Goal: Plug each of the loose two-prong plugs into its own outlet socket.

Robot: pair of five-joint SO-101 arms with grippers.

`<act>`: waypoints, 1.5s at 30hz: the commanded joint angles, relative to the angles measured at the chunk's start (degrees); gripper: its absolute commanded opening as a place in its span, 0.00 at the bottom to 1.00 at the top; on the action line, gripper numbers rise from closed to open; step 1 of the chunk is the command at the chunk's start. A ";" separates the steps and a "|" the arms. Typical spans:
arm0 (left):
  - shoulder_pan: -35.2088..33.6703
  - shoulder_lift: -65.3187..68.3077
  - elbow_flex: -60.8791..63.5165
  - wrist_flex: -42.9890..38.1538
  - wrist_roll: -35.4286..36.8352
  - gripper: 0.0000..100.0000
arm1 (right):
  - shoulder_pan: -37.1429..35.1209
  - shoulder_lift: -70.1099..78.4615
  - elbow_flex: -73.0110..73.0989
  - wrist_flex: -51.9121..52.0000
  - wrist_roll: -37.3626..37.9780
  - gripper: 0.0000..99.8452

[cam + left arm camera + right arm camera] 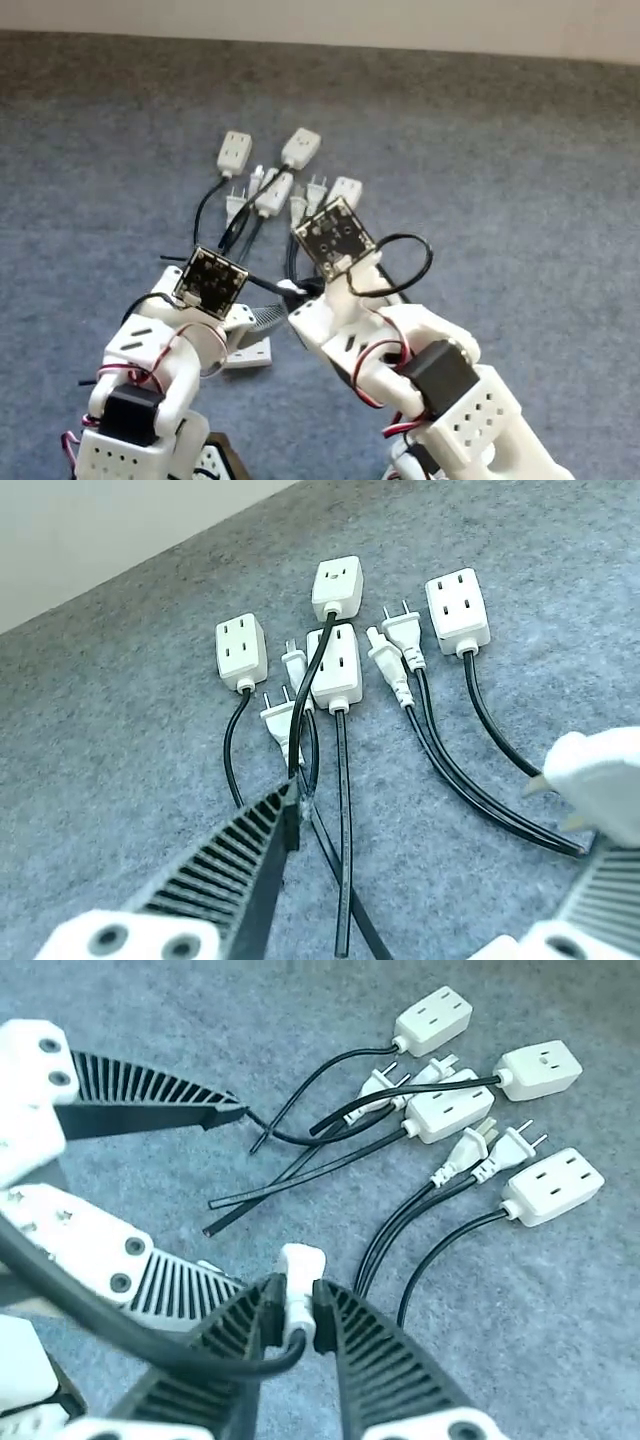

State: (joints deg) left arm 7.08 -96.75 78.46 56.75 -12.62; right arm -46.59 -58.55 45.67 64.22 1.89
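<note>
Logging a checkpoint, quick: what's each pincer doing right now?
Left pincer: open, holding nothing.
Right pincer: closed on a white two-prong plug.

The right gripper (297,1305) has its jaws closed on a white plug (299,1263), whose black cord (200,1355) loops away across one finger. Just beside the right gripper, the left gripper (243,1198) stands with its fingers spread wide, one fingertip at a loose cord end (252,1120). Farther beyond the right gripper, four white outlet sockets (450,1110) and four loose two-prong plugs (510,1145) lie on grey carpet (150,1000), their black cords trailing back toward it.
</note>
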 commanded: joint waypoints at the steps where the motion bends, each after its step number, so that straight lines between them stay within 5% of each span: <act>1: -1.10 -0.48 -0.75 -1.67 0.44 0.41 | -0.40 -0.13 -0.31 1.36 1.67 0.01; 9: -0.84 -1.10 -1.45 2.46 0.00 0.41 | 3.38 0.92 -0.31 1.54 1.85 0.01; 16: -2.15 -0.48 -9.10 7.91 0.62 0.41 | 3.91 15.78 -5.41 5.41 1.41 0.01; 23: -24.31 7.25 -14.90 0.88 9.58 0.41 | -3.12 22.99 -10.07 5.67 -1.76 0.01; 31: -34.07 38.81 -19.03 -14.59 15.47 0.41 | -6.73 28.79 -19.91 14.46 -7.91 0.01; 38: -42.24 64.92 -36.88 -13.19 18.46 0.41 | -6.81 32.57 -25.01 17.10 -11.16 0.01; 45: -53.93 74.95 -48.57 -13.45 18.11 0.41 | -7.34 35.03 -22.64 12.88 -14.59 0.01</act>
State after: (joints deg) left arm -41.80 -23.69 35.82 44.18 5.49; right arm -53.36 -23.30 23.78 79.16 -10.68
